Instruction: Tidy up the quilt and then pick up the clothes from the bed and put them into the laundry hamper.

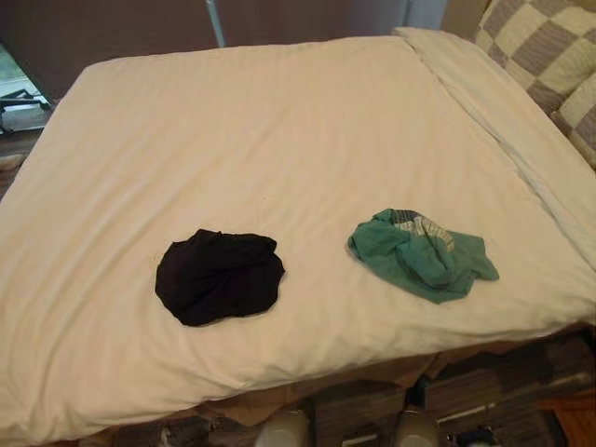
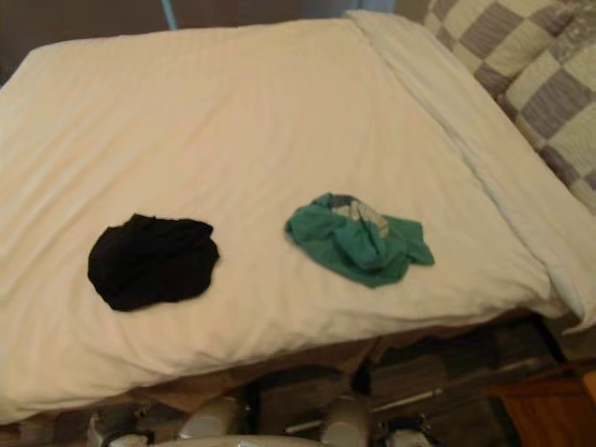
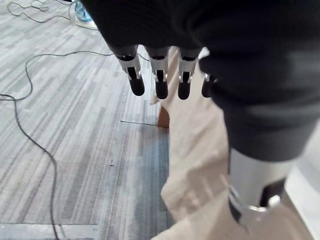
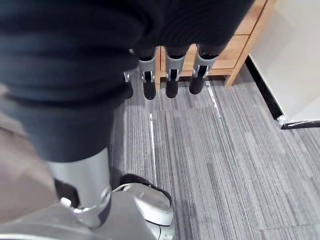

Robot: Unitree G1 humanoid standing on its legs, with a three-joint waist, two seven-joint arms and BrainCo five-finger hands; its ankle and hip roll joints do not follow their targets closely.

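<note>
Left eye view looks down on a wide bed covered by a smooth cream quilt (image 1: 279,140), spread flat. On the quilt's near half, to the left, lies a crumpled black garment (image 1: 220,276); well apart to its right lies a bunched teal-green garment (image 1: 421,253) with a striped grey patch. Checked grey-and-cream pillows (image 1: 540,42) sit at the far right. Left wrist view shows the left hand (image 3: 159,75) hanging beside the bed's tan skirt (image 3: 197,150) above grey striped carpet (image 3: 75,150), fingers straight, holding nothing. Right wrist view shows the right hand (image 4: 170,75) hanging likewise, fingers relaxed and empty, near a wooden cabinet (image 4: 240,45).
</note>
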